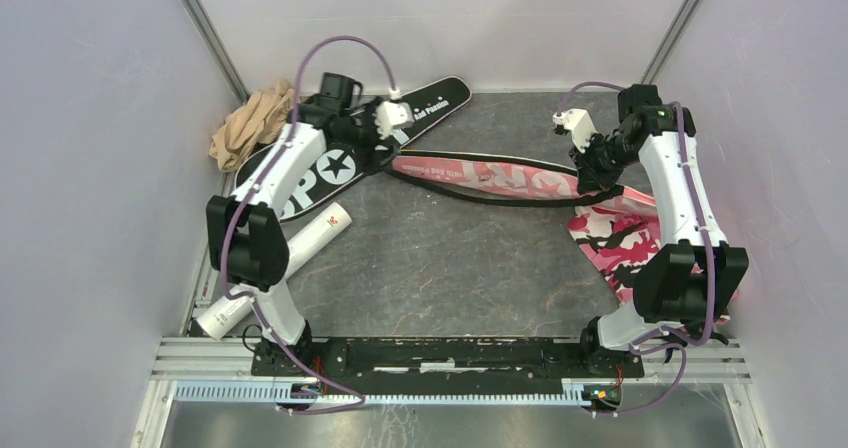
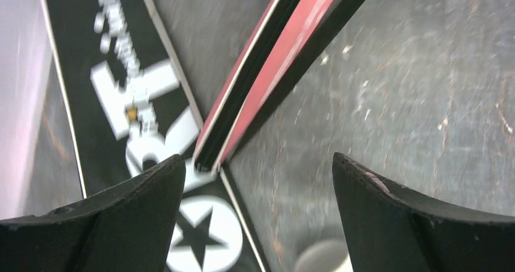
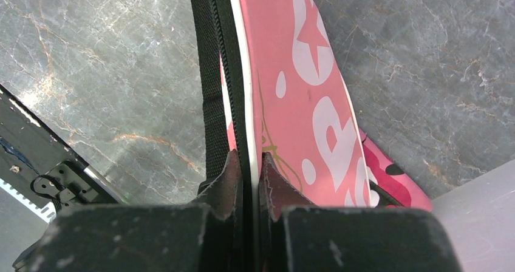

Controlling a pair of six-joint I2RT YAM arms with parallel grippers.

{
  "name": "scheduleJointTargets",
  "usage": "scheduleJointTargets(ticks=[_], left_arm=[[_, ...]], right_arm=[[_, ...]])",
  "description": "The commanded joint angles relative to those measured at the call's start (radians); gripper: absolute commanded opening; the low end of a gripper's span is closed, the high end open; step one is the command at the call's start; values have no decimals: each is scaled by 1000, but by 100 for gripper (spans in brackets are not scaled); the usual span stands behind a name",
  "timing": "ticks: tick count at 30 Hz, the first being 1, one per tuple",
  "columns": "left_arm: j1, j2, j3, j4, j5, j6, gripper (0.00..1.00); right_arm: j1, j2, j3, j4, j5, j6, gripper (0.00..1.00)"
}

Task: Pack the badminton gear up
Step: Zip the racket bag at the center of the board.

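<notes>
1. Top external: pink racket bag (image 1: pixel 500 175) runs left to right across the far table, narrow end leftward, crossing the black racket bag (image 1: pixel 330 168).
2. Black racket bag lies diagonal, narrow end pointing far-right.
3. Wide end: right gripper (image 3: pixel 248 163) pinched tight on the pink bag's zippered edge.
4. Narrow end: left gripper (image 2: pixel 258 181) above it, fingers spread.
5. White tube (image 1: pixel 322 230) lies diagonal beside the left arm.

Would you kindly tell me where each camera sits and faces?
Top external: above, behind the bases, looking down on the table; left arm and right arm show.
Left wrist: looks down past the open left hand at the black bag and pink bag.
Right wrist: looks along the pink bag, its edge pinched by the right hand.
Shared: the pink bag, in all three.
</notes>
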Motion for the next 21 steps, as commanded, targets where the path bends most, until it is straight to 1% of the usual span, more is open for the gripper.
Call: scheduleJointTargets(ticks=[1,5,8,9,11,13,14,15,16,17,18,19,21], left_arm=[[-133,55,28,133,4,163,95],[-206,129,52,256,-88,183,96],[-227,195,98,302,-104,174,95],[-231,212,115,291,-100,180,94],[-237,232,137,253,-82,200,86],[-239,234,133,220,-68,213,75],[-239,230,127,210,-68,215,65],[-239,224,119,204,-68,213,52],[-237,212,115,203,-68,205,35],[-238,198,105,203,-69,194,21],[-237,179,98,205,-70,184,12],[-237,158,92,218,-74,169,3],[-237,105,68,244,-83,144,2]], right_arm=[[28,-10,69,14,-30,-33,0],[43,-9,78,13,-16,-45,0],[45,-3,84,14,-11,-44,0],[46,0,87,14,-10,-44,0],[46,11,100,13,-15,-40,0],[48,23,130,14,-21,-40,0],[49,26,145,14,-26,-44,0],[51,28,166,15,-30,-50,0],[52,32,185,16,-29,-58,0],[52,37,213,16,-23,-63,0],[52,42,240,15,-14,-70,0],[52,46,259,15,-3,-77,0],[52,55,297,16,22,-92,0]])
